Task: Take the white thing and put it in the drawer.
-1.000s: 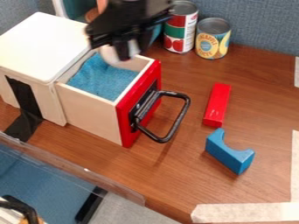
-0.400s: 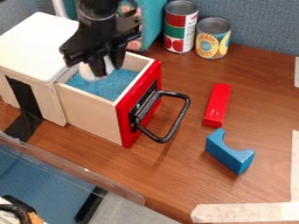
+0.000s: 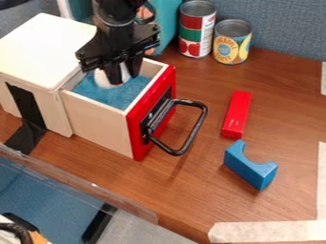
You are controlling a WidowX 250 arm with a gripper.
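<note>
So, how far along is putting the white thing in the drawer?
Done: the drawer is open and the white thing picked up. In hand: the gripper holds it at the drawer's blue lining; whether they touch is unclear. Left: probably settling it, letting go and withdrawing.

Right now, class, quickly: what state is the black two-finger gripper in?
Black two-finger gripper: closed on the rounded white object, in the open, red-fronted wooden drawer.

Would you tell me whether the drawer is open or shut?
Open: the drawer juts out from its cabinet, showing the blue lining inside.
</note>
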